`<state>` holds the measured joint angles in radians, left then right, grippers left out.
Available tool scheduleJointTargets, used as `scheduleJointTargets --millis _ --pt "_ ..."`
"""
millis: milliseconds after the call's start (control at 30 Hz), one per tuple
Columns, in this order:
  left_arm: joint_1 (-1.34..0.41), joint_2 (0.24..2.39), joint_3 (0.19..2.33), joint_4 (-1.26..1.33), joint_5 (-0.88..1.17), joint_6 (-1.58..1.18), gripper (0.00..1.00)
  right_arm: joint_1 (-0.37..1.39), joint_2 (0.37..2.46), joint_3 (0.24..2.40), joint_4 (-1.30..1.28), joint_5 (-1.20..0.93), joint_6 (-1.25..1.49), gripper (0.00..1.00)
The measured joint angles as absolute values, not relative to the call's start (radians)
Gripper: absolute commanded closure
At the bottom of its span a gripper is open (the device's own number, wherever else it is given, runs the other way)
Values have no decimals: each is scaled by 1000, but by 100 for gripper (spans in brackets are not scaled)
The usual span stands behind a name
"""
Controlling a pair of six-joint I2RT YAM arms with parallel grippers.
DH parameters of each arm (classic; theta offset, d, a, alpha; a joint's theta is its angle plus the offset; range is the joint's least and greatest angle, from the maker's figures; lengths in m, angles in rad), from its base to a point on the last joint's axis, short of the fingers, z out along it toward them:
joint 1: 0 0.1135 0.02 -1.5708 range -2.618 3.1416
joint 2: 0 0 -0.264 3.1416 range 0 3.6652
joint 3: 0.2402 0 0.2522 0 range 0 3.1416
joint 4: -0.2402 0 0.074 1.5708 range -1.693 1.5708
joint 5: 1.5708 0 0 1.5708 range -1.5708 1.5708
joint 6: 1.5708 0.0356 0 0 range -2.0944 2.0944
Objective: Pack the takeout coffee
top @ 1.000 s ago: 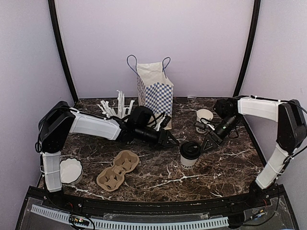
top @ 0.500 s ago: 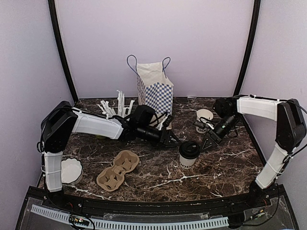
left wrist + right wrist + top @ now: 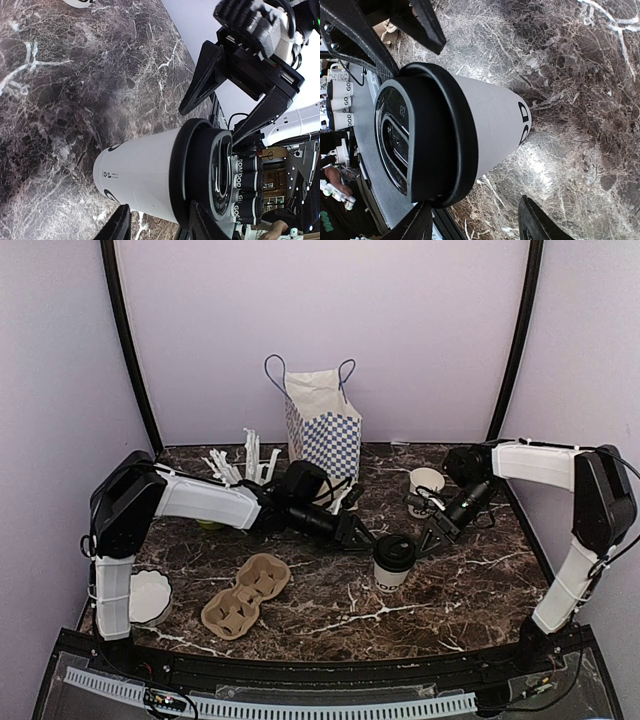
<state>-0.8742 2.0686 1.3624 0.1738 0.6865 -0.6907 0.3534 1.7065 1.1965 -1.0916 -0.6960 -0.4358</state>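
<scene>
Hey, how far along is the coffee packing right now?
Done: the lidded cup stands on the table with its black lid on. In hand: nothing is gripped; the left gripper and right gripper sit open on either side of it. Left: the brown carrier is empty, that cup is outside the checkered bag, and the lidless cup needs a lid.

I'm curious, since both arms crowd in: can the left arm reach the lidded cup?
Probably yes. The left pincer stands open right beside the lidded cup, nothing between them; the right pincer only flanks the far side.
</scene>
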Motion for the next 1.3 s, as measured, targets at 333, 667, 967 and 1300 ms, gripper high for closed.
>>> scheduleJointTargets --millis 333,667,967,1300 --pt "-874 2067 1365 178 672 -637 62 351 1700 1188 -1092 -703 -406 42" --pt "-874 2017 1349 197 614 -602 50 357 1612 1337 -1161 -667 -556 25" --pt "-874 1841 1341 165 508 -444 39 536 1393 1275 -1060 -506 -675 1" --pt "-814 1621 1225 72 138 -325 32 673 1428 1248 -957 -314 -754 2"
